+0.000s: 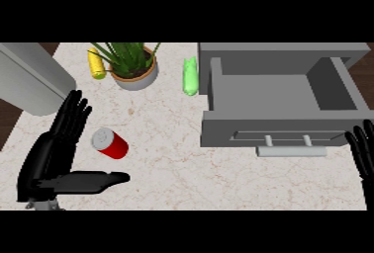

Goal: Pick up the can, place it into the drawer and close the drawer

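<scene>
A red can (110,143) with a silver top stands upright on the marble counter, left of the middle. My left hand (53,153) is open just left of it, fingers straight and pointing away, thumb stretched out below the can, not touching it. The grey drawer (281,131) stands pulled open at the right, its inside bare, a pale handle (291,149) on its front. My right hand (361,150) shows at the right edge beside the drawer's front, fingers straight and up.
A potted green plant (133,66) stands at the back, a yellow corn cob (96,64) left of it and a light green vegetable (190,76) right of it, next to the drawer. A large grey rounded object (29,76) fills the back left corner.
</scene>
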Action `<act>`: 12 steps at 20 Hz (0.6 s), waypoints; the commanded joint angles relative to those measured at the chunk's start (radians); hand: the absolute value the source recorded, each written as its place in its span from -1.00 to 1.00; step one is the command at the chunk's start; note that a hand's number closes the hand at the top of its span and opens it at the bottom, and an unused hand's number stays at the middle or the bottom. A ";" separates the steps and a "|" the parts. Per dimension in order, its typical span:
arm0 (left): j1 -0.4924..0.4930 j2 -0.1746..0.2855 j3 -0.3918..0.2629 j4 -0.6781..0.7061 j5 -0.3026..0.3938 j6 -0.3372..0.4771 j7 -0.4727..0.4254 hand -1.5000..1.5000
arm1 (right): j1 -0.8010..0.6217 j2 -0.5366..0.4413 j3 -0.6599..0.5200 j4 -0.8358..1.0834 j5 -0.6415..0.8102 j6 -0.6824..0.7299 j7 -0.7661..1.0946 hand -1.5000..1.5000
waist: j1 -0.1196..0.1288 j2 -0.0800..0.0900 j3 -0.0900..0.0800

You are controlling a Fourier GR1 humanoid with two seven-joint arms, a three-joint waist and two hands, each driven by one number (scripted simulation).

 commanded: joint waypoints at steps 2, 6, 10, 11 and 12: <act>-0.021 0.008 0.046 0.162 0.010 -0.018 -0.128 -1.00 | 0.011 0.041 0.025 -0.001 0.048 -0.009 -0.021 -1.00 | 0.000 0.001 0.000; -0.052 -0.035 0.015 0.250 -0.042 0.030 -0.204 -1.00 | -0.023 0.005 -0.025 -0.006 0.001 0.022 0.037 -1.00 | -0.001 0.001 0.000; -0.019 -0.003 0.051 0.235 0.001 -0.001 -0.199 -1.00 | 0.074 0.067 0.019 -0.078 0.055 0.023 0.005 -1.00 | -0.001 0.000 0.000; -0.025 -0.004 0.044 0.272 -0.022 0.004 -0.221 -1.00 | -0.053 -0.038 -0.095 -0.038 -0.053 0.060 0.083 -1.00 | 0.001 0.000 0.000; -0.048 0.011 0.079 0.287 -0.002 0.007 -0.218 -1.00 | 0.010 0.018 -0.049 0.022 0.005 0.071 -0.028 -1.00 | 0.000 0.000 0.000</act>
